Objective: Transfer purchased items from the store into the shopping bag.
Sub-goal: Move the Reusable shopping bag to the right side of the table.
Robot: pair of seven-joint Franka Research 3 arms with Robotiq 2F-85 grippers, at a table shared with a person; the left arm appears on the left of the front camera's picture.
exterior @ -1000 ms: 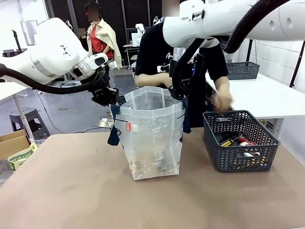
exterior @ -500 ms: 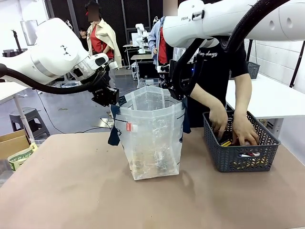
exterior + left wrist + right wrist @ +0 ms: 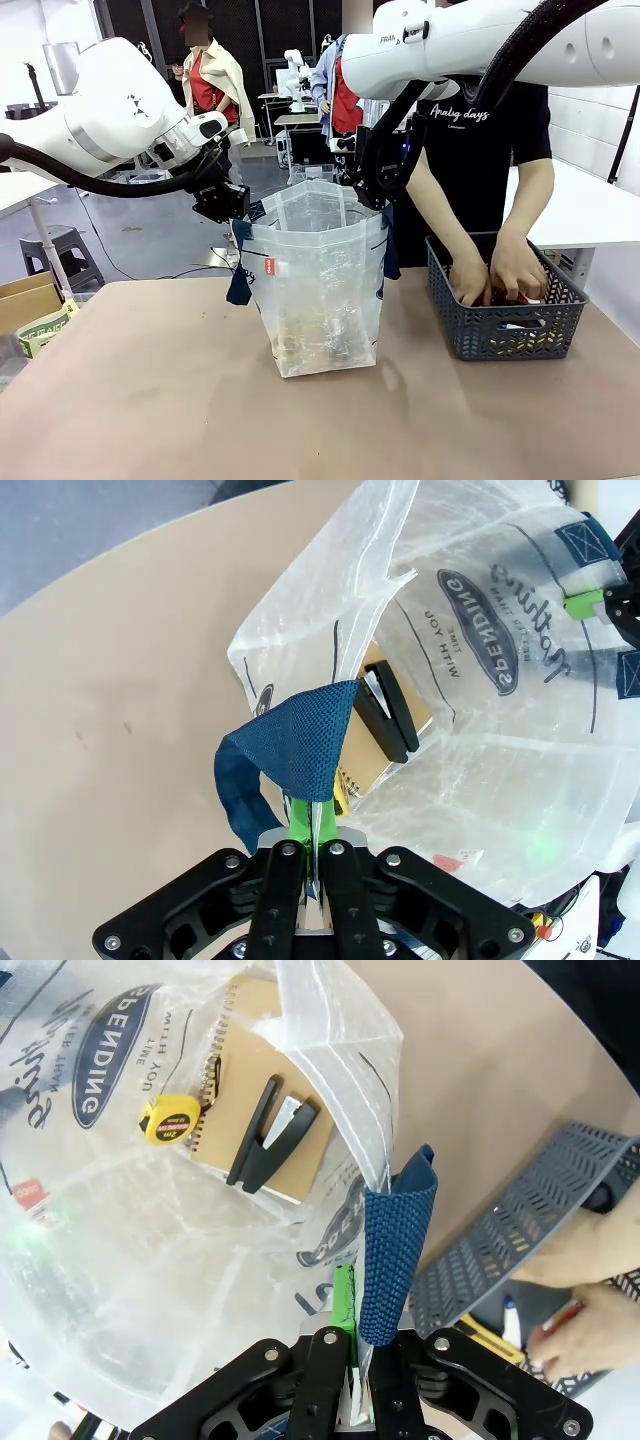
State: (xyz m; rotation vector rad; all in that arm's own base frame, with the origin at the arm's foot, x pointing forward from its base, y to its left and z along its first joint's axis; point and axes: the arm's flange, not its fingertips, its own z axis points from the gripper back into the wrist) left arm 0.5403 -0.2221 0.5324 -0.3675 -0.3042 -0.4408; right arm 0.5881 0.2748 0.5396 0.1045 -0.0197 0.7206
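The translucent shopping bag (image 3: pixel 318 285) stands open at mid-table. My left gripper (image 3: pixel 232 205) is shut on its left rim by the navy handle (image 3: pixel 295 745). My right gripper (image 3: pixel 372 195) is shut on the right rim beside the other navy handle (image 3: pixel 395 1250). On the bag's floor lie a tan spiral notebook (image 3: pixel 255 1080), a black stapler (image 3: pixel 265 1135) and a yellow tape measure (image 3: pixel 170 1120). To the right, a person's hands (image 3: pixel 495 275) reach into the dark grey basket (image 3: pixel 505 335). They cover most of the purchased items, though red and yellow pieces (image 3: pixel 560 1318) show.
The person stands at the far side, right behind the basket. A cardboard box (image 3: pixel 35 310) sits off the table's left edge, and a white table (image 3: pixel 590 205) stands behind on the right. Bare tabletop lies in front of the bag.
The person has stepped across behind the basket and both hands have gone down into it. Both arms and the bag have stayed put.
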